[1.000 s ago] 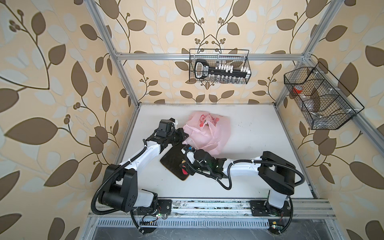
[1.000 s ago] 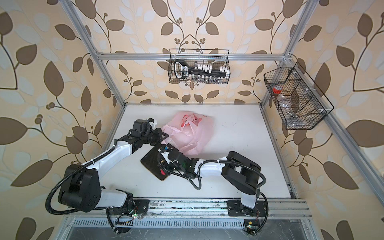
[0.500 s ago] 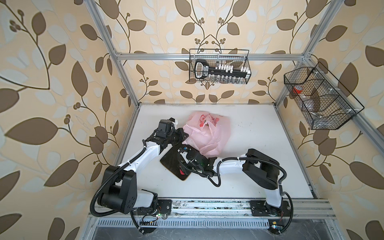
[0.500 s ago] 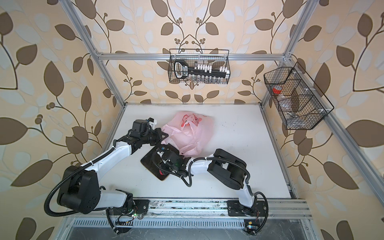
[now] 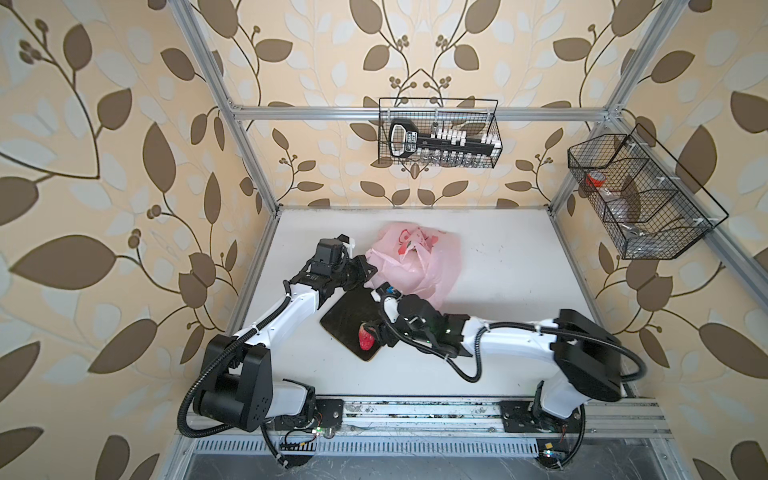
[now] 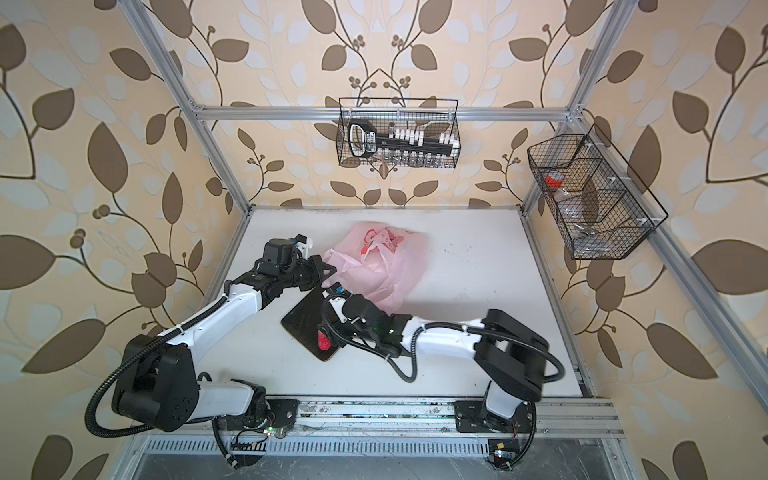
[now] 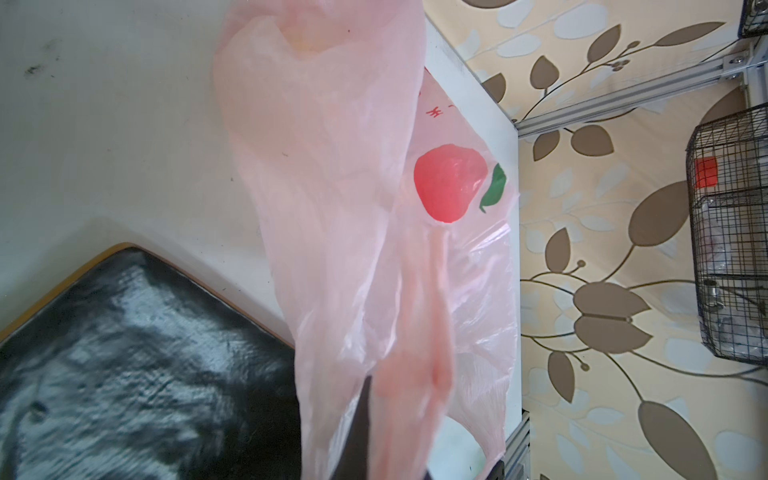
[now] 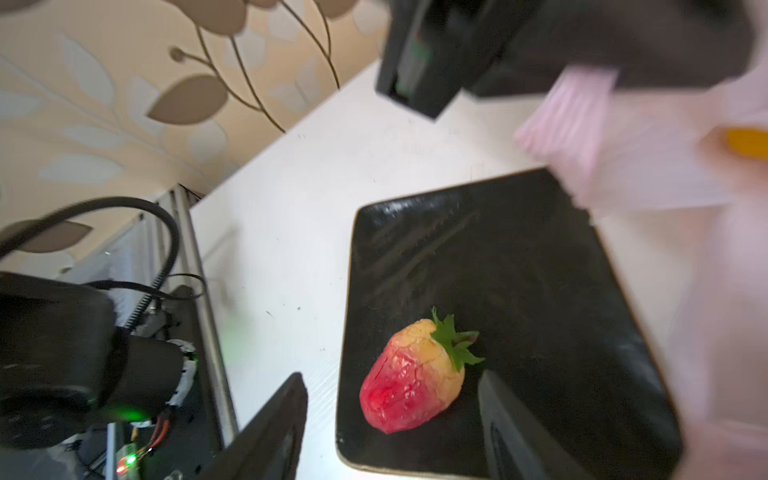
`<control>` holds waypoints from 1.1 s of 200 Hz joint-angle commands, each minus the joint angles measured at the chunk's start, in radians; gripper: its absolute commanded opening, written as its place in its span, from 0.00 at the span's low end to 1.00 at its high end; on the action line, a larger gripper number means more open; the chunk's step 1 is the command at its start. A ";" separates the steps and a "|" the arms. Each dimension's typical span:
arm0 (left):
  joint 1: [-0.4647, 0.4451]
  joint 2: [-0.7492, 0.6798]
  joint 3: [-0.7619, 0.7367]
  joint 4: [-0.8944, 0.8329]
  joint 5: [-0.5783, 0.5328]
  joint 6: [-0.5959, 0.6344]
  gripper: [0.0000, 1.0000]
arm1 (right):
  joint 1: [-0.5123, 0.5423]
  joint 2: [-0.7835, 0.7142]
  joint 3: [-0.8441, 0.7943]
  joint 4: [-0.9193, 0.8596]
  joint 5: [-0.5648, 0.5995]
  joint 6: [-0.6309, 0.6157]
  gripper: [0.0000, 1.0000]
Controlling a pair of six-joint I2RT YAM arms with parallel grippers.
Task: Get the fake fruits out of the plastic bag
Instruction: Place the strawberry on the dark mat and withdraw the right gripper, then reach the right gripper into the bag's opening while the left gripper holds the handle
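Note:
The pink plastic bag point(image 5: 419, 262) point(image 6: 382, 266) lies crumpled at the middle back of the white table. My left gripper point(image 5: 368, 270) point(image 6: 328, 270) point(image 7: 395, 449) is shut on a bunched strip of the bag point(image 7: 332, 187) at its left edge. A red strawberry point(image 5: 365, 336) point(image 6: 323, 340) point(image 8: 411, 382) with a green cap lies on the dark mat point(image 5: 347, 313) point(image 6: 303, 320) point(image 8: 519, 270). My right gripper point(image 5: 380, 332) point(image 6: 333, 337) point(image 8: 392, 376) hangs open over it, one finger on each side, not touching. A blurred yellow-orange fruit point(image 8: 748, 143) shows through the bag; other fruits are hidden.
A wire basket point(image 5: 438, 133) with a black tool hangs on the back wall. Another wire basket point(image 5: 640, 199) hangs on the right wall. Metal frame posts point(image 5: 249, 145) stand at the table's corners and a rail point(image 5: 415, 409) runs along the front edge.
My right gripper's jaws have widened around the strawberry, which lies on the mat, and the right arm's elbow has shifted. The left gripper has held still on the bag.

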 commanded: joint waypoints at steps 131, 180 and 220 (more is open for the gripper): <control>-0.012 -0.052 -0.025 0.084 0.053 -0.060 0.00 | -0.303 -0.283 -0.022 -0.259 0.164 0.297 0.57; -0.039 -0.051 -0.032 0.123 0.049 -0.080 0.00 | -0.325 -0.083 0.077 -0.242 0.108 0.365 0.51; -0.077 -0.051 -0.023 0.128 0.027 -0.085 0.00 | -0.355 0.076 0.137 -0.221 0.071 0.413 0.48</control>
